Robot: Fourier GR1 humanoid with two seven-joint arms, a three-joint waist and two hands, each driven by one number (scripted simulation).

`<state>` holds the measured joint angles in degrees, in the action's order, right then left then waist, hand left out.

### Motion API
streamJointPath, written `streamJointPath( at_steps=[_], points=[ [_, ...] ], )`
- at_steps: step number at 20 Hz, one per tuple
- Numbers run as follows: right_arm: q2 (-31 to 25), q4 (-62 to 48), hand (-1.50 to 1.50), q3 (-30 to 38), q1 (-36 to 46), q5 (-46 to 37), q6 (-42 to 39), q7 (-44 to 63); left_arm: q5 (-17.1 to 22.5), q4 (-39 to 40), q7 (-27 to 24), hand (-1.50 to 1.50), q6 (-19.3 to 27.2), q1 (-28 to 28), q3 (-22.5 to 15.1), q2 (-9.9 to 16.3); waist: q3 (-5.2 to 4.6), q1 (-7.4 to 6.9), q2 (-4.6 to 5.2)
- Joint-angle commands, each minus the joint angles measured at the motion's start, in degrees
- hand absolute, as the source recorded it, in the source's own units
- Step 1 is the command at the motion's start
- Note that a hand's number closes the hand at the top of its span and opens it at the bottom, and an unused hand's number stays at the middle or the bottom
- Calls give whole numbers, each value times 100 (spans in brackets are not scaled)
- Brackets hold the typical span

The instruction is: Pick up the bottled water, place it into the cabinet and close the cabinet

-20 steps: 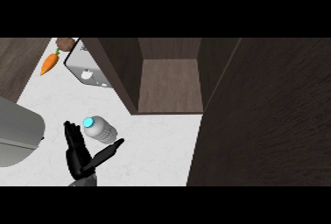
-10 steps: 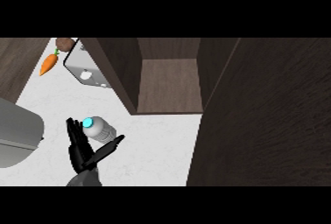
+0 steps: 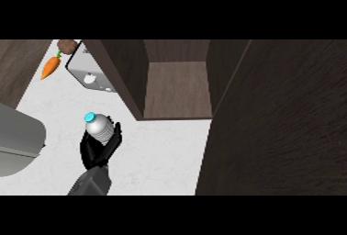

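Since half a second ago, left hand [image 3: 97,149] closed in on bottled water [image 3: 99,128]; fingers [image 3: 115,136] now curled round it, forearm rising from lower edge over counter [image 3: 159,151].

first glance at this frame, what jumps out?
The black left hand at lower left, curled round the bottled water with its blue cap, on the white counter. Next, the open cabinet at top centre, its wooden shelf bare, with the big dark cabinet door filling the right side. An orange carrot lies at top left.
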<state>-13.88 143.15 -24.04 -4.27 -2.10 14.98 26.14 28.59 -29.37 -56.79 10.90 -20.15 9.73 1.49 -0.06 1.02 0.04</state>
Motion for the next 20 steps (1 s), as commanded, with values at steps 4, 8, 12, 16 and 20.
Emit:
streamJointPath(
  at_steps=[4,8,12,16,20],
  points=[
    [-174,765,-150,298,-578,336,-211,-98,-470,286,-623,150,535,-219,-136,131,8,-10,-9],
    [-112,472,-150,344,-511,164,-254,-272,-444,656,-1033,150,803,-670,-117,-140,1,11,9],
    [-224,456,-150,945,-337,425,-300,-93,-812,621,-479,150,-92,-703,-588,-55,2,-6,7],
    [-235,360,-150,942,-624,411,-423,-517,-1146,618,427,150,-1309,-984,-1273,-72,11,137,-22],
    [-233,388,-150,1305,-700,732,-523,-497,-780,413,655,150,-2221,-986,-1391,-141,5,64,-20]
  ],
)
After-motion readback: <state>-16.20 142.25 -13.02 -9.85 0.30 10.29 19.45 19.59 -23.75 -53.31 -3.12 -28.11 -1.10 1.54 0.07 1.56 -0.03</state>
